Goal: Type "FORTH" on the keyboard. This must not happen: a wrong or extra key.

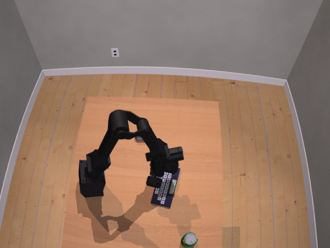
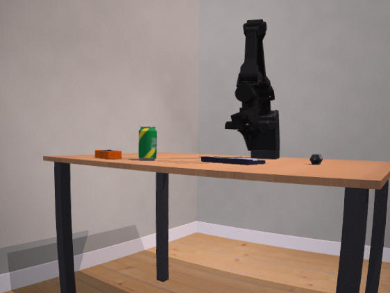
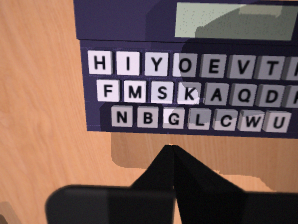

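The dark blue keyboard [image 1: 165, 189] lies flat on the wooden table, and shows as a thin slab in the side view [image 2: 232, 160]. In the wrist view the keyboard [image 3: 190, 75] has white letter keys in three rows and a pale display [image 3: 235, 21] above them. The left rows read H I Y O E V T, F M S K A Q D and N B G L C W U. My gripper [image 3: 170, 151] is shut and empty. Its tip points at the table just in front of the keyboard's near edge, below the G key [image 3: 173, 119]. From above, the gripper [image 1: 154, 180] hangs over the keyboard's left side.
A green and yellow can [image 2: 147, 142] stands near the table's edge, also in the top view [image 1: 189, 239]. An orange flat box [image 2: 108, 153] lies beyond the can. A small black polyhedron [image 2: 316, 159] sits near the arm's base [image 1: 91, 176].
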Motion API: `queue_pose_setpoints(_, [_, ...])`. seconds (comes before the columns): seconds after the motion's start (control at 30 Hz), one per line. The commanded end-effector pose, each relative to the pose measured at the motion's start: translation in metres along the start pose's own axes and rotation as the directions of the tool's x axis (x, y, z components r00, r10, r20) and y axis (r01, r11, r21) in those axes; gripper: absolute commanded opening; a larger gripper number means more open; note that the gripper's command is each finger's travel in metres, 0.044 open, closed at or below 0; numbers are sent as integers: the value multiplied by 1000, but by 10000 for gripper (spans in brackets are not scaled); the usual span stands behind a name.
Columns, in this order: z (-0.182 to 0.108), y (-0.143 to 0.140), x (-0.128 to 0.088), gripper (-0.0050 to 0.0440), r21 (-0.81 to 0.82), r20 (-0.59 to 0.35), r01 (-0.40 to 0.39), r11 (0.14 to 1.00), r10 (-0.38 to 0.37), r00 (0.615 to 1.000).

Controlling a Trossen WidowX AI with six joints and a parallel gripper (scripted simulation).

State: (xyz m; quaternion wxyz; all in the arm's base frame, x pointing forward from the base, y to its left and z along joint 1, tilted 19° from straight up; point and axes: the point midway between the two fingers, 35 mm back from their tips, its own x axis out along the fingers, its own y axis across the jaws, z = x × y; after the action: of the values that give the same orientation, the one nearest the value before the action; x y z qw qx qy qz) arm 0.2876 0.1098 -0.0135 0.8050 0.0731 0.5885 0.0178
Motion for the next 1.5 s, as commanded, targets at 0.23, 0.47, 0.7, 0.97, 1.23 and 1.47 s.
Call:
queue_pose_setpoints(0.23, [31, 37, -7, -50, 2, 18, -5, 1000, 5, 1000])
queue_pose_setpoints(0.47, [40, 49, -3, -50, 5, 22, -6, 1000, 6, 1000])
queue_pose_setpoints(0.7, [37, 47, 9, -50, 3, 14, -4, 1000, 4, 1000])
queue_pose_setpoints(0.97, [37, 47, 18, -50, 3, 14, -5, 1000, 5, 1000])
queue_pose_setpoints(1.23, [39, 48, 25, -50, 2, 19, -8, 1000, 8, 1000])
queue_pose_setpoints(1.47, [39, 49, 22, -50, 1, 23, -11, 1000, 11, 1000])
